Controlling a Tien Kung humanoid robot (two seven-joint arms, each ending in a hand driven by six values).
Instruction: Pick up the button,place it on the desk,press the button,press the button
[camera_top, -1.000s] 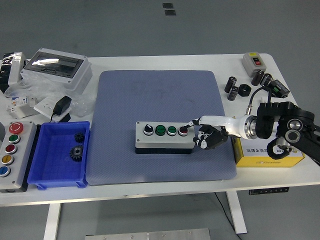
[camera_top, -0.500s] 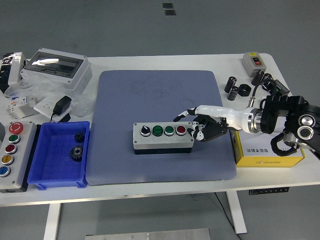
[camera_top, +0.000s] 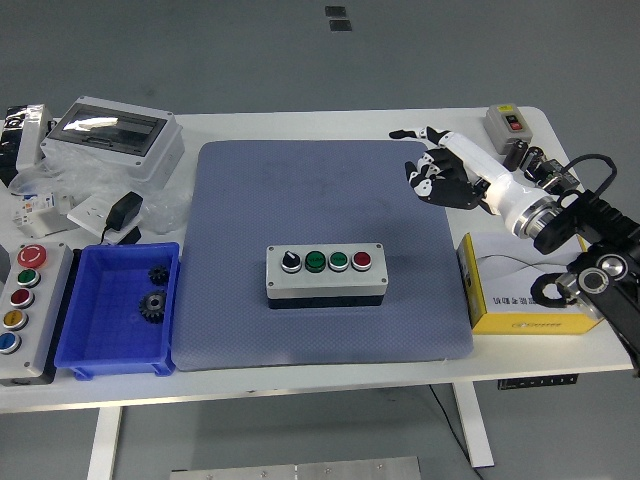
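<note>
A grey button box (camera_top: 325, 274) lies flat near the middle of the blue mat (camera_top: 320, 180). Its top carries a black knob, two green buttons and a red button (camera_top: 361, 261) in a row. My right hand (camera_top: 432, 165) hovers over the mat's far right corner, well away from the box. Its index finger (camera_top: 408, 134) points left while the other fingers are curled, and it holds nothing. The left arm does not show.
A yellow box (camera_top: 530, 300) sits under my right forearm. Black cylinders and a small switch box (camera_top: 507, 121) lie at the back right. A blue bin (camera_top: 118, 305) with gears, a grey control panel (camera_top: 25, 310) and a clear-lidded enclosure (camera_top: 112, 135) stand left.
My right hand left the red-button end of the box and swung up and back to the mat's far right corner. The box slid slightly left, then stayed put.
</note>
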